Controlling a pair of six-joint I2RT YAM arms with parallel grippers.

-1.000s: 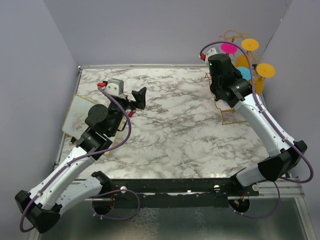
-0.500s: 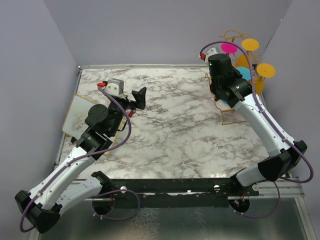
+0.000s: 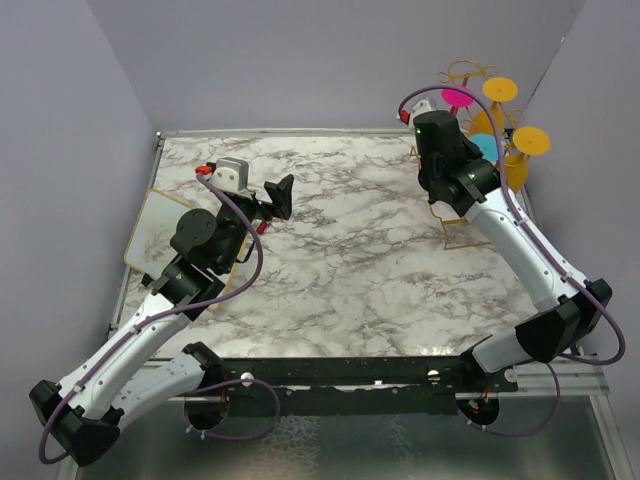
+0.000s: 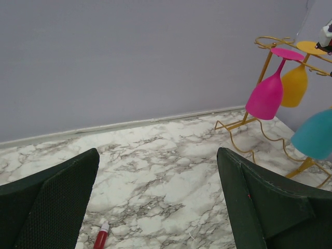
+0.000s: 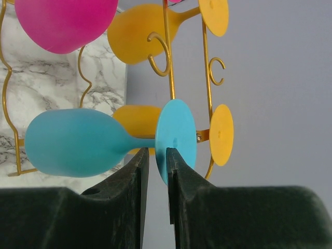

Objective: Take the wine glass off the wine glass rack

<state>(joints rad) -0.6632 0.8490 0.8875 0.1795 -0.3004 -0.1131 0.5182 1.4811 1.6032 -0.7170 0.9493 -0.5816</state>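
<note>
The gold wire wine glass rack (image 3: 468, 74) stands at the table's far right corner; it also shows in the left wrist view (image 4: 262, 66) and the right wrist view (image 5: 167, 67). A blue wine glass (image 5: 78, 142) hangs on it, also seen from above (image 3: 487, 148). My right gripper (image 5: 157, 153) is at the rack with its jaws nearly closed on the rim of the blue glass's foot. In the top view the wrist (image 3: 440, 140) hides it. My left gripper (image 3: 280, 196) is open and empty over the table's left middle, far from the rack.
A pink glass (image 3: 458, 97) and two yellow glasses (image 3: 500, 89) (image 3: 532, 140) also hang on the rack. A gold-rimmed tray (image 3: 150, 225) lies at the left edge. A small red tube (image 4: 101, 239) lies under the left gripper. Walls close the back and sides.
My right wrist has hardly moved at the rack, and neither has the blue glass. The left arm has not moved.
</note>
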